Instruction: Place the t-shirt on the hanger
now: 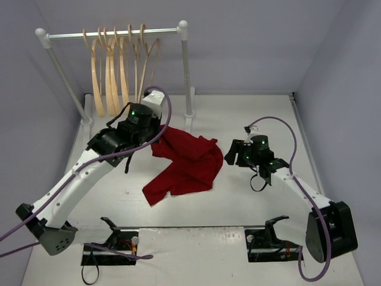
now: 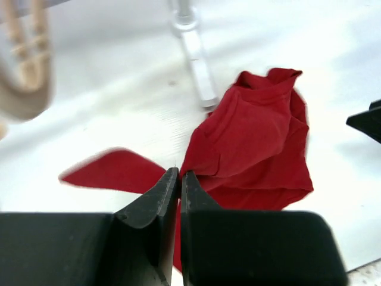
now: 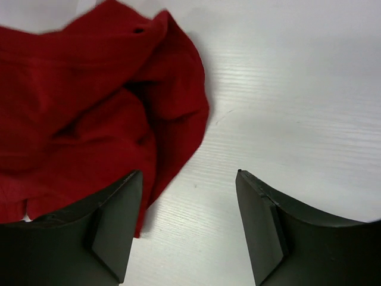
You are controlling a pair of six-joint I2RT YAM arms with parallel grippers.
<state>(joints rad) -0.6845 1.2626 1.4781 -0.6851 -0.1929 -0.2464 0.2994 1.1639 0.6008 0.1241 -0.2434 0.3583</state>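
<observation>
Left gripper [image 2: 180,174] clamped on an edge of the crumpled t-shirt [image 1: 189,162] lying on the table [image 1: 250,119], probably to lift it. Right gripper [image 3: 189,174] spread wide at the shirt's right edge, ready to pinch. Hangers [image 1: 119,65] hang untouched on the rail [image 1: 113,34] behind.

Left gripper [image 2: 180,173] clamped tight — right gripper [image 3: 190,174] spread wide

No word, label, brand mark or number can be read in any view. The t-shirt [image 1: 186,162] shows plain red cloth (folds only). The hangers [image 1: 113,74] behind it show bare wood.
</observation>
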